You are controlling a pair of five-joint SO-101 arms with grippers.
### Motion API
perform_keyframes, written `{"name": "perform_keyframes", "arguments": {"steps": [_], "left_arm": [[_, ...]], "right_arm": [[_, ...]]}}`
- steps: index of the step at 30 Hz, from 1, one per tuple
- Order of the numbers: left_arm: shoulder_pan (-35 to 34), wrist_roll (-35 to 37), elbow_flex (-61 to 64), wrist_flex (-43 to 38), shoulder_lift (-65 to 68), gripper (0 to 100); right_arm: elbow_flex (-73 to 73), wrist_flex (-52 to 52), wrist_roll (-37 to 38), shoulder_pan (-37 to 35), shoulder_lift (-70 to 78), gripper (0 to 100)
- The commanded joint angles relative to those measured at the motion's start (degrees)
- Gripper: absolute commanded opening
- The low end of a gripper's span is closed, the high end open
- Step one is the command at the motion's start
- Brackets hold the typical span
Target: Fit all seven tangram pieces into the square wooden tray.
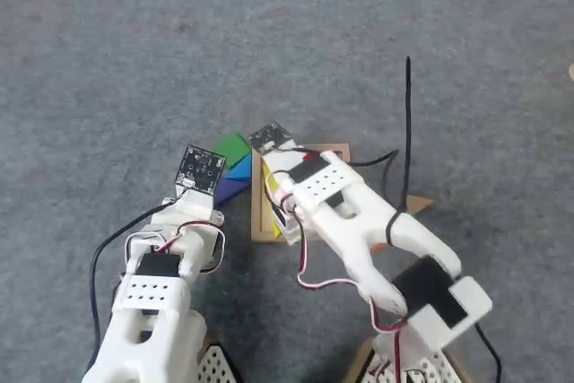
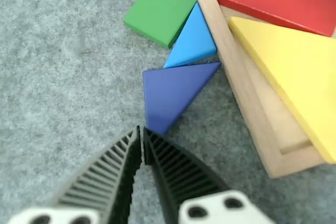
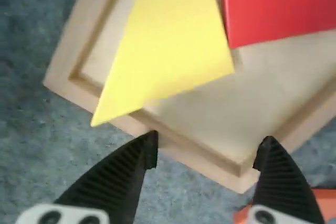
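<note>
One dark blue triangle [image 2: 170, 95] lies just ahead of the clenched, empty left tool [image 2: 142, 135]; the right tool [image 3: 207, 145] gapes over the tray [image 3: 210, 163].

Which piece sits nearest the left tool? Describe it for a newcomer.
Find the square wooden tray on the grey carpet; three loose pieces lie outside one edge. The dark blue triangle has a corner right at the shut left tool. It is darker and larger than the light blue triangle beside it; the green square lies beyond.
</note>
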Motion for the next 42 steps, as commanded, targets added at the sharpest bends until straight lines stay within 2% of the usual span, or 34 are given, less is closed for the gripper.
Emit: {"name": "perform_keyframes", "arguments": {"steps": [1,8,16,22,25,29,33,36,42], "left_arm": [[0.0,0.1,-2.4,-0.9,0.1,1],[0.0,0.1,-2.4,-0.9,0.1,1],[0.0,0.1,-2.4,-0.9,0.1,1],[0.0,0.1,-2.4,-0.9,0.1,1],[0.0,0.1,-2.4,-0.9,0.1,1],[0.0,0.1,-2.4,-0.9,0.1,1],[0.0,0.1,-2.4,-0.9,0.1,1],[0.0,0.1,-2.4,-0.9,0.1,1],[0.0,0.1,-2.4,-0.9,0.1,1]], "right_arm": [[-5.9,-0.6,0.2,-0.2,2.4,30.3],[-12.4,-0.6,0.1,-0.2,3.2,30.3],[-12.7,-1.3,0.1,0.2,2.7,30.3],[-10.0,0.9,0.1,2.8,-9.1,30.3],[-4.1,2.9,0.4,7.7,-20.4,30.3],[8.6,3.0,1.4,18.9,-35.1,30.3],[23.1,0.2,8.1,28.1,-46.4,30.3],[31.0,-2.0,12.7,30.8,-52.0,30.3],[33.6,-1.8,12.7,36.1,-53.3,30.3]]}}
